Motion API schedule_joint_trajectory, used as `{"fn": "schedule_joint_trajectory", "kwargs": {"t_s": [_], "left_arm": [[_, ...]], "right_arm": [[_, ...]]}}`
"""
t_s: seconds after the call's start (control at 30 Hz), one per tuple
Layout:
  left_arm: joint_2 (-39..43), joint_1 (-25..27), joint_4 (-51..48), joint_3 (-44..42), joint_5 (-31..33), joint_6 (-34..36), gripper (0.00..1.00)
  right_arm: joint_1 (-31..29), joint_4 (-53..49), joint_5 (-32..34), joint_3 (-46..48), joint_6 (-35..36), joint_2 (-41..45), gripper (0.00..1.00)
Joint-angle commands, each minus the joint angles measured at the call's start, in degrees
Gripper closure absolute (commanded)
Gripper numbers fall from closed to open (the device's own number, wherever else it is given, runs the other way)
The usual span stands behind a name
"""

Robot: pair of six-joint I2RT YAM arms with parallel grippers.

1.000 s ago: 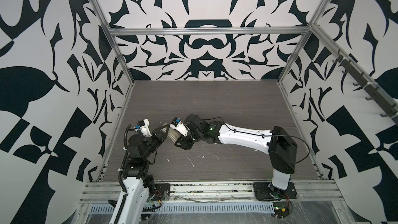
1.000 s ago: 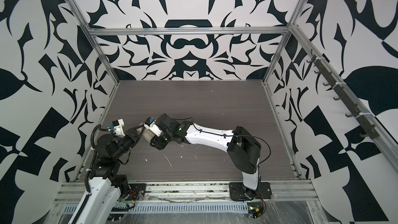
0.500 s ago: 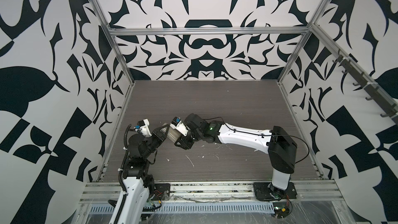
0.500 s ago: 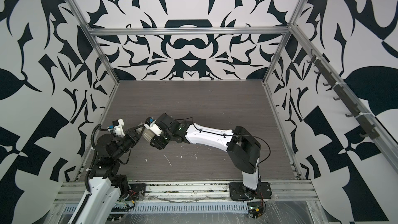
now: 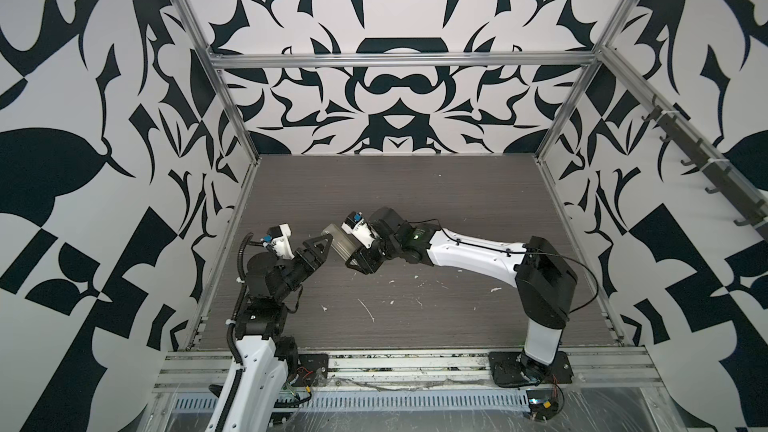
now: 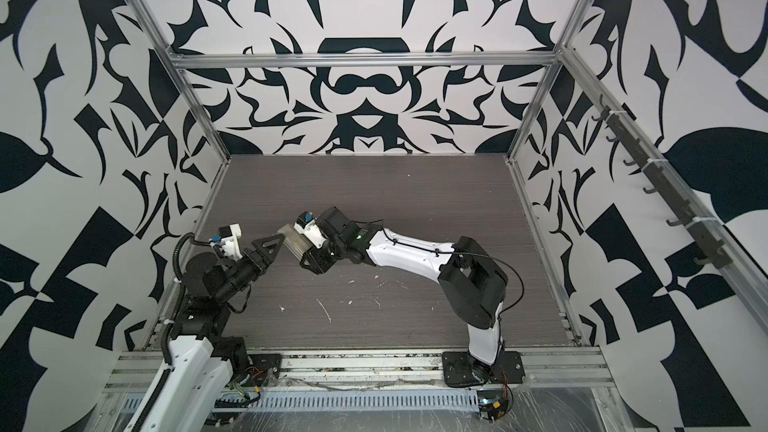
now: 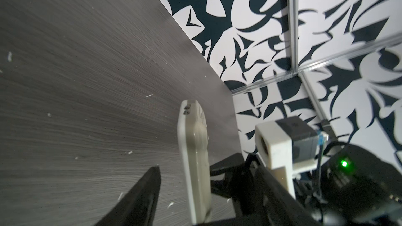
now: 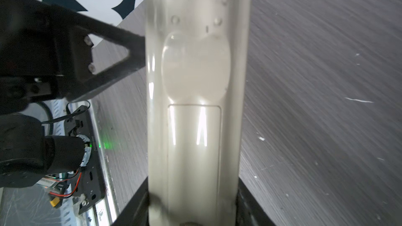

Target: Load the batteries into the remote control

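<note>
Jaws of the right gripper (image 8: 193, 207) are clamped on the near end of the slim white rectangular plastic remote control (image 8: 195, 83), with one black finger (image 8: 134, 205) at each long edge. The handset points away from the right wrist camera and turns its plain back toward it. Along that back lie, in order, a flush rectangular panel (image 8: 193, 148) and a shallow oval hollow (image 8: 195, 66). Level with the hollow, a black triangular finger (image 8: 121, 57) of the left gripper (image 5: 325, 244) reaches the remote's long edge; whether it touches cannot be told.

Jaws of the left gripper stand apart. In the left wrist view the remote control rises edge-on between them, and bare table shows between it and the pointed finger beside it.

In both top views, small white flecks (image 5: 368, 309) lie on the dark grey wood-grain tabletop (image 5: 415, 193) toward the front. Behind them the remote control is held off the table between the two arms, over the front left of the surface. Beyond the far edge rises the black-and-white patterned wall (image 5: 395, 97), framed by silver aluminium rails (image 5: 399, 61).
</note>
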State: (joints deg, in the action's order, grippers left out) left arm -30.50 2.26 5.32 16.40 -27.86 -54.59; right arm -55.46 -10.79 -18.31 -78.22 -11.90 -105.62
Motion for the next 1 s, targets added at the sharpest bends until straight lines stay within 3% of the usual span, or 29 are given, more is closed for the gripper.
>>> {"fn": "schedule_joint_trajectory", "kwargs": {"t_s": [0.0, 0.27, 0.4, 0.53, 0.97], "left_arm": [[0.1, 0.1, 1.2, 1.6, -2.2, 1.5, 0.21], [0.1, 0.1, 10.7, 1.6, -10.7, 1.3, 0.18], [0.4, 0.2, 17.0, 2.3, -14.0, 0.9, 0.16], [-0.3, 0.2, 20.0, 3.0, -15.8, 1.1, 0.16], [-14.1, 7.5, 36.7, 9.6, -19.1, -0.7, 0.11]], "right_arm": [[1.1, 2.6, -0.8, 0.6, -0.1, 5.6, 1.00], [6.4, 6.1, -10.9, 3.5, -1.2, 12.1, 1.00], [8.7, 10.3, -19.4, 4.9, -2.1, 13.1, 1.00], [9.7, 11.0, -21.2, 5.2, -2.4, 14.8, 1.00], [11.8, 16.5, -31.6, 7.3, -5.7, 19.5, 1.00]]}}
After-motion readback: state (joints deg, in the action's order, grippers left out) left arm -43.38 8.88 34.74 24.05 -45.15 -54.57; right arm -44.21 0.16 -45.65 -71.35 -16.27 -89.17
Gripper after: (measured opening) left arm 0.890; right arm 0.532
